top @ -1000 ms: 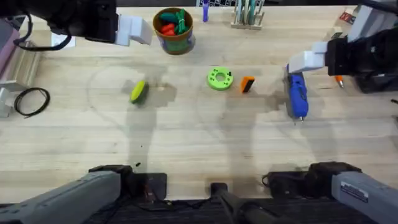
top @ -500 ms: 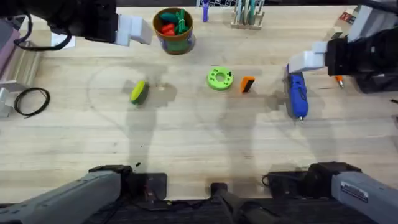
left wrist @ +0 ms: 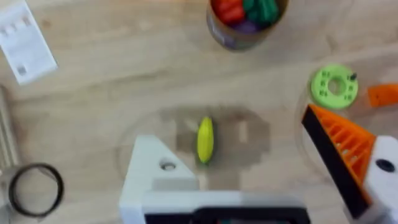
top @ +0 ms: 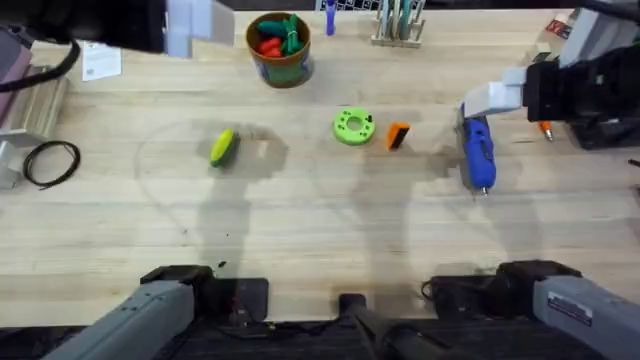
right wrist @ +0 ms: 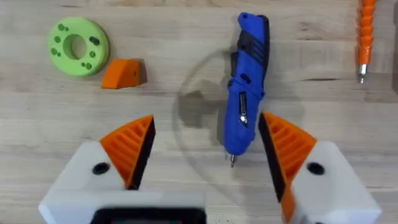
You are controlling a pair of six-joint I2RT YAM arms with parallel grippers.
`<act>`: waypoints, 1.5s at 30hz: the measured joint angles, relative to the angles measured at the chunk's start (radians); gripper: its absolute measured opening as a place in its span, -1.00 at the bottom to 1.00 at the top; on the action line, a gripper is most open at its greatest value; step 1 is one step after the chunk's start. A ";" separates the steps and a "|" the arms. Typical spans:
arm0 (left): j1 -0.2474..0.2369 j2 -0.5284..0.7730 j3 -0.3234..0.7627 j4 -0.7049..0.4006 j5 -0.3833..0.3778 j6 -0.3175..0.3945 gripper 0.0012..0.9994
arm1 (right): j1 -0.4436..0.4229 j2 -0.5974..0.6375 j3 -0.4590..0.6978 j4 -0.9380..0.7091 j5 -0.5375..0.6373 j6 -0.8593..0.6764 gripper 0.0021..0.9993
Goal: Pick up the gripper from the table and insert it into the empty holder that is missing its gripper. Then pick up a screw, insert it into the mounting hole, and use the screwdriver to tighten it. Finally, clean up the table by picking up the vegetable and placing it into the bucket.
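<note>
A small orange block (top: 398, 135) (right wrist: 123, 73) lies beside a green disc (top: 352, 126) with holes. Right of them lies the blue screwdriver (top: 477, 153) (right wrist: 247, 93), tip toward the front edge. My right gripper (top: 492, 97) (right wrist: 208, 134) hovers open over its tip end, one orange-padded finger to each side. The yellow-green vegetable (top: 222, 147) (left wrist: 205, 140) rests left of centre. High at the back left, my left gripper (top: 198, 20) (left wrist: 233, 146) is open above the vegetable. The bucket (top: 279, 48) (left wrist: 245, 28) at the back holds red and green toy vegetables.
A slim orange tool (top: 545, 128) (right wrist: 365, 37) lies right of the screwdriver. A black cable loop (top: 50, 162) and a paper label (top: 100, 62) sit at the left. A rack (top: 400, 25) stands at the back edge. The wooden table's front half is bare.
My left gripper has drawn back toward the far left corner and risen. The right gripper and all objects have stayed put.
</note>
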 joint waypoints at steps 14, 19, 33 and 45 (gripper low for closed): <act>0.000 -0.352 -0.640 0.715 0.027 -0.001 0.97 | 0.000 0.000 0.000 0.000 0.000 0.000 0.98; 0.000 -0.477 -0.888 0.973 0.038 0.000 0.97 | 0.000 0.000 0.000 0.000 0.000 0.000 0.98; 0.000 -0.939 -1.407 1.415 0.050 0.000 0.97 | 0.000 0.000 0.000 -0.001 0.000 0.000 0.99; 0.008 -1.140 -1.425 1.288 0.060 0.000 0.97 | 0.000 0.000 0.000 -0.001 0.000 0.000 0.98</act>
